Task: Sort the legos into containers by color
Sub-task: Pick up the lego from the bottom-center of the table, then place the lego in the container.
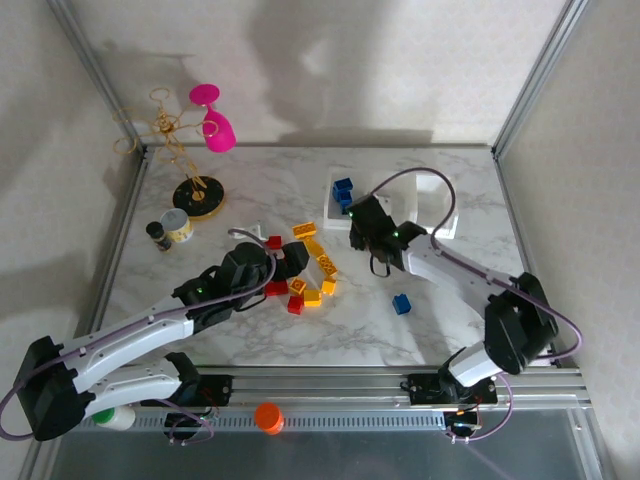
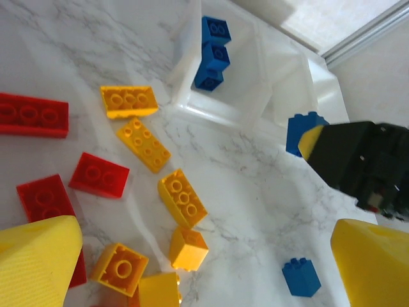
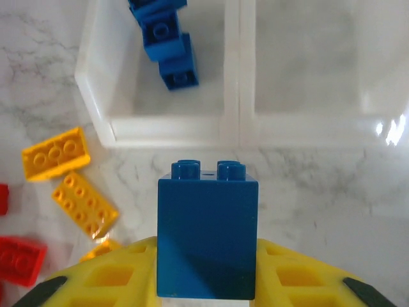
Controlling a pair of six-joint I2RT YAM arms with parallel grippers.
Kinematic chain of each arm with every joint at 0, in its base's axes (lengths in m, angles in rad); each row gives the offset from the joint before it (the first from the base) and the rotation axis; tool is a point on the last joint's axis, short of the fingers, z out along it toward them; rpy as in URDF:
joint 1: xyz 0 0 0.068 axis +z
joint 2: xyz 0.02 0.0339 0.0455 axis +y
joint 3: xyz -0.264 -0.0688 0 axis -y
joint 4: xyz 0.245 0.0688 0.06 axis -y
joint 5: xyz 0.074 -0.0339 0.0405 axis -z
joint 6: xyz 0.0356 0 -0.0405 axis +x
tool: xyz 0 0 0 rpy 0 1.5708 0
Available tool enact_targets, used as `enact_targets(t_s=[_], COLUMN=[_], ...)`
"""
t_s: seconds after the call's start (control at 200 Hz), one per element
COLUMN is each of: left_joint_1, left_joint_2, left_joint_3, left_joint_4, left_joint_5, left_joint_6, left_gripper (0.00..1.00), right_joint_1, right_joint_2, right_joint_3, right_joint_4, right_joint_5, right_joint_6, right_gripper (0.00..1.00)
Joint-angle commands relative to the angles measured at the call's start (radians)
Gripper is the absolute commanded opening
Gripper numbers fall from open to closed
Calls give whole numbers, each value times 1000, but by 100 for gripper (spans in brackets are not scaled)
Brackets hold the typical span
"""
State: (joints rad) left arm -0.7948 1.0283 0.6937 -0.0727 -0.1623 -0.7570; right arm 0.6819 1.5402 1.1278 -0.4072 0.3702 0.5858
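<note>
Blue brick (image 3: 208,236) clamped upright in the right end effector (image 3: 206,281), just short of the end tray (image 3: 96,89) holding other blue bricks (image 3: 167,38); likely bound there, colour to colour. Left end effector (image 2: 204,256) hangs spread apart over loose red and yellow bricks (image 2: 144,144) on the worktop (image 2: 255,192).

No lettering can be read: the studs of the blue lego (image 3: 207,236) show none, and the band round the small tin (image 1: 177,225) by the table's (image 1: 450,320) left edge is too small.

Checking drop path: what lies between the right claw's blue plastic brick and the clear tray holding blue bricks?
Bare white marble tabletop, in right wrist view.
</note>
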Motion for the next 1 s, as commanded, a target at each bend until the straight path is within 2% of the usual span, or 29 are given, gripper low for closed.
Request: enact_targets(t_s=[0.0, 0.235, 0.496, 0.736, 0.906, 0.996], left_joint_1=[45, 102, 143, 173, 181, 183], left_joint_2=[10, 55, 126, 142, 148, 147], left_joint_3=[36, 62, 84, 72, 70, 70], left_joint_4=[-23, 15, 53, 73, 73, 73], left_joint_5=[31, 57, 92, 101, 109, 109], left_joint_6=[50, 76, 81, 78, 78, 76], left_gripper=[100, 100, 100, 100, 100, 100], right_joint_1=[-38, -102, -151, -183, -183, -184], right_joint_2=[107, 324, 492, 568, 576, 563], right_joint_3=[107, 316, 486, 564, 575, 571], right_joint_4=[57, 77, 86, 86, 87, 87], right_joint_5=[-10, -25, -46, -57, -52, -59], right_joint_6=[-135, -228, -294, -322, -327, -332], right_gripper=[33, 32, 33, 37, 48, 51])
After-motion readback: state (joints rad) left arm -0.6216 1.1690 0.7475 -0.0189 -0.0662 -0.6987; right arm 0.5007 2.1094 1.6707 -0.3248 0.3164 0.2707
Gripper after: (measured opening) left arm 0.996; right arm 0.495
